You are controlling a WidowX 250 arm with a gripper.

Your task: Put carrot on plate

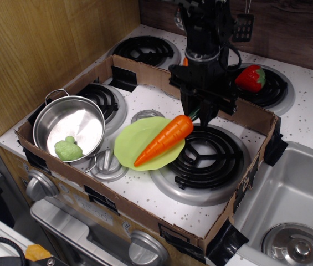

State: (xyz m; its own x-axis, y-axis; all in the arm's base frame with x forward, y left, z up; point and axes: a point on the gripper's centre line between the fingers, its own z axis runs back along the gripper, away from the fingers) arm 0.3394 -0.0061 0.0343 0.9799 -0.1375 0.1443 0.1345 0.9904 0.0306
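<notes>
The long orange carrot [164, 141] hangs tilted, its tip down-left over the front part of the light green plate [134, 143]. Its dark green stem end is pinched in my black gripper [199, 114], which is shut on it and stands just above the plate's right rim. I cannot tell whether the carrot's tip touches the plate. The plate lies flat on the white stove top between the steel pot and the front right burner.
A steel pot [70, 127] holding a green toy [67, 149] sits at the left. A black burner [203, 153] lies right of the plate. A cardboard wall [239, 111] rings the stove top. A red strawberry [251, 77] sits on the back right burner. A sink [289, 210] is at the right.
</notes>
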